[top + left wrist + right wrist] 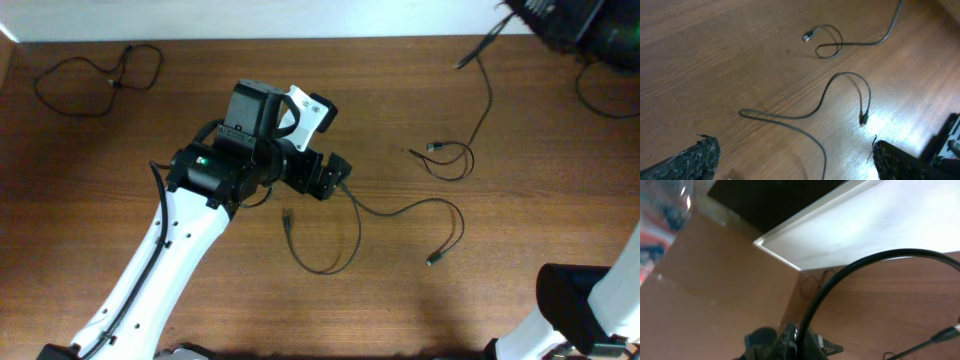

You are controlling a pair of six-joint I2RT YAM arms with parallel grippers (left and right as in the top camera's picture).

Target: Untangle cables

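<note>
Three thin black cables lie apart on the wooden table. One point(400, 210) curves from under my left gripper point(330, 178) to a plug at the right. The left wrist view shows this cable point(790, 116) running on the table between the wide-open fingers point(695, 160), with nothing gripped; my left gripper point(790, 146) hangs above it. A second cable point(487, 100) comes down from the back right into a small loop; its plug end point(808, 36) shows ahead. A third cable point(100, 75) lies at the back left. My right gripper point(785, 340) is a dark blur, its jaws shut.
Dark equipment point(580, 25) sits at the back right corner. The right arm's base point(590, 300) stands at the front right edge. A black cable point(850, 275) held in my right gripper arcs across the right wrist view. A white wall point(300, 18) borders the table's far edge.
</note>
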